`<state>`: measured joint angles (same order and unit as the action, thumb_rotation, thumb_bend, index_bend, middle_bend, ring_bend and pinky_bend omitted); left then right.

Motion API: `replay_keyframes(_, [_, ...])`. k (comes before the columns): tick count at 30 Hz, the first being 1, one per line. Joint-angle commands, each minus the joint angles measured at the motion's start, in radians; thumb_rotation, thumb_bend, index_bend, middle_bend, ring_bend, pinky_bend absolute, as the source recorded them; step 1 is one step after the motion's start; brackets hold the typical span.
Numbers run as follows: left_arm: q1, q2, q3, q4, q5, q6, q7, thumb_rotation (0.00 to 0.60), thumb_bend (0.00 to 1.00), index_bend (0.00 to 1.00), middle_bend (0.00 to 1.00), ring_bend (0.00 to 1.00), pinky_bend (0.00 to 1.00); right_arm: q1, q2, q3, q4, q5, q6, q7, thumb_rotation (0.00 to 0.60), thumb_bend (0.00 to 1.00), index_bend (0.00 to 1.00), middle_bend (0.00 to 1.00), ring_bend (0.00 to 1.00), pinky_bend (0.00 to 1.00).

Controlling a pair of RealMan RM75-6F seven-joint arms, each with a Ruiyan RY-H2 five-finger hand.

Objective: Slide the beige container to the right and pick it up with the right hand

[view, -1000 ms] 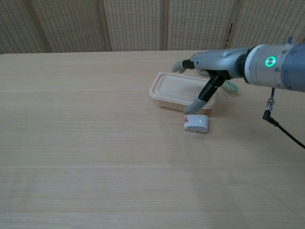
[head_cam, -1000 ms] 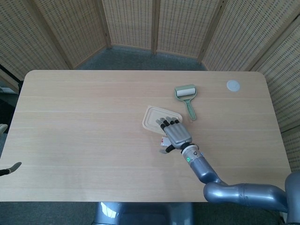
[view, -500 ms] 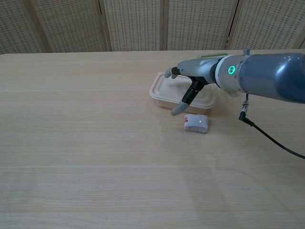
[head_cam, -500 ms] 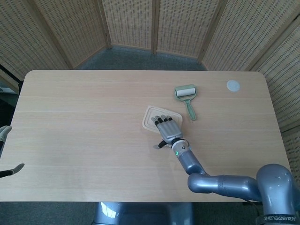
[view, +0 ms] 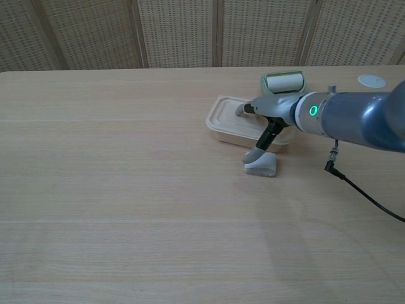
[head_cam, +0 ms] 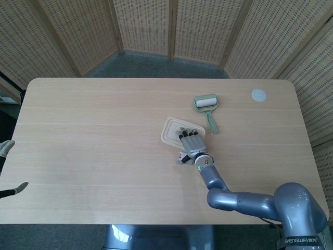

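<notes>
The beige container (head_cam: pixel 173 130) (view: pixel 234 120) lies flat with its lid on, right of the table's middle. My right hand (head_cam: pixel 192 144) (view: pixel 269 120) rests palm-down on the near right part of its lid, fingers stretched out and spread, gripping nothing. Its thumb points down to a small white packet (view: pixel 261 166) (head_cam: pixel 182 157) just in front of the container. Only the fingertips of my left hand (head_cam: pixel 7 148) show at the far left edge in the head view, apart and holding nothing.
A green lint roller (head_cam: pixel 206 107) (view: pixel 283 82) lies just behind and to the right of the container. A white disc (head_cam: pixel 258 95) (view: pixel 371 80) sits near the far right corner. A black cable (view: pixel 364 192) hangs from my right arm. Wicker screens stand behind the table.
My right hand has drawn back to the right across the lid, and the container has slid a little right with it. The thumb now reaches the white packet.
</notes>
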<state>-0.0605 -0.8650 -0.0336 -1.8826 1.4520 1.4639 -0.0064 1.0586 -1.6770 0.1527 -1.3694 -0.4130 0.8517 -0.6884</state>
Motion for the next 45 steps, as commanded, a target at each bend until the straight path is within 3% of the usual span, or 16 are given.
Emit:
replay_keyframes(1, [0.001,0.001,-0.001,-0.001,0.0,0.003,0.001,0.6,0.0,0.0,0.0,0.0,0.0,-0.05,0.051,-0.032,-0.073,-0.054,0.063,0.027,0.432,0.0,0.0,0.0,0.0,0.0])
replay_keyframes(9, [0.001,0.002,0.004,-0.007,0.011,0.003,0.001,0.6,0.0,0.0,0.0,0.0,0.0,-0.207,0.221,-0.131,-0.253,-0.197,0.202,0.106,0.433,0.0,0.0,0.0,0.0,0.0])
replay_keyframes(14, [0.001,0.002,0.005,-0.012,0.018,0.004,0.003,0.6,0.0,0.0,0.0,0.0,0.0,-0.295,0.312,-0.18,-0.29,-0.264,0.198,0.196,0.433,0.0,0.0,0.0,0.0,0.0])
replay_keyframes(21, [-0.011,-0.012,0.008,-0.014,0.026,-0.014,0.017,0.6,0.0,0.0,0.0,0.0,0.0,-0.277,0.359,-0.113,-0.31,-0.307,0.175,0.209,0.437,0.0,0.0,0.0,0.0,0.0])
replay_keyframes(26, [-0.016,-0.017,0.006,-0.007,0.016,-0.023,0.014,0.6,0.0,0.0,0.0,0.0,0.0,-0.209,0.326,-0.057,-0.348,-0.244,0.174,0.111,0.441,0.0,0.0,0.0,0.0,0.0])
replay_keyframes(33, [-0.013,-0.01,0.001,-0.001,0.012,-0.013,-0.001,0.6,0.0,0.0,0.0,0.0,0.0,-0.093,0.198,0.001,-0.353,-0.081,0.196,-0.043,0.452,0.0,0.0,0.0,0.0,0.0])
replay_keyframes(39, [-0.009,-0.003,0.002,0.001,0.011,-0.009,-0.008,0.6,0.0,0.0,0.0,0.0,0.0,-0.038,0.077,0.019,-0.309,0.008,0.187,-0.085,0.461,0.0,0.0,0.0,0.0,0.0])
replay_keyframes(45, [-0.003,0.005,0.0,-0.002,0.009,0.004,-0.015,0.6,0.0,0.0,0.0,0.0,0.0,-0.028,0.007,0.003,-0.238,0.041,0.18,-0.092,0.463,0.0,0.0,0.0,0.0,0.0])
